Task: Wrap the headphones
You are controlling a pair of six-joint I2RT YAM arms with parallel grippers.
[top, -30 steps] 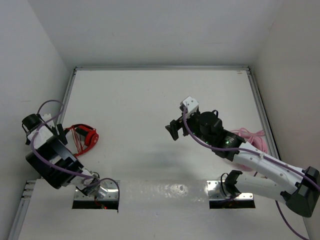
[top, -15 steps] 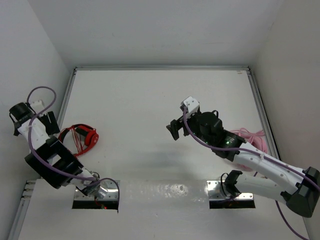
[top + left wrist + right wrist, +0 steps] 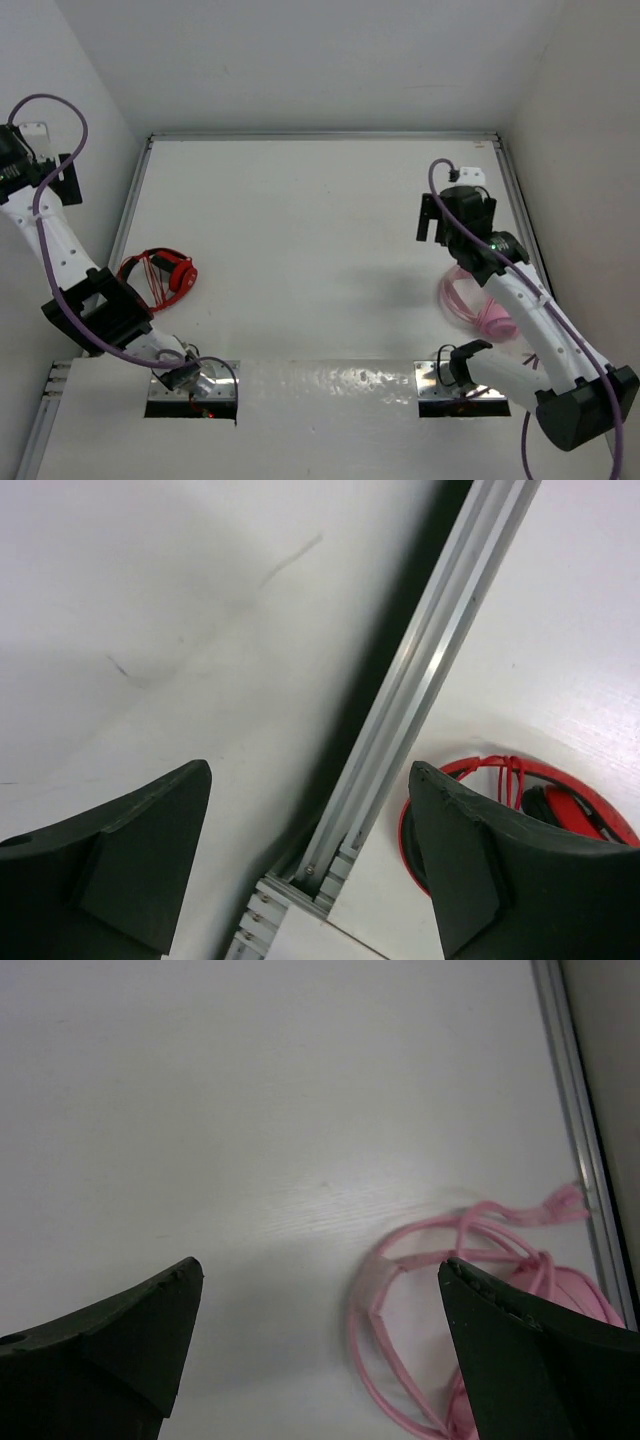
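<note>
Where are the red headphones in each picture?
Top view: the red headphones lie at the left, beside the metal rail.
Left wrist: red headphones at the bottom right, next to the same metal rail.
Right wrist: not in it.
Shared landmark: the metal rail.

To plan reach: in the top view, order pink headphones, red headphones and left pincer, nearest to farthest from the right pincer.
1. pink headphones, right side.
2. red headphones, left side, by the rail.
3. left pincer, far left.
</note>
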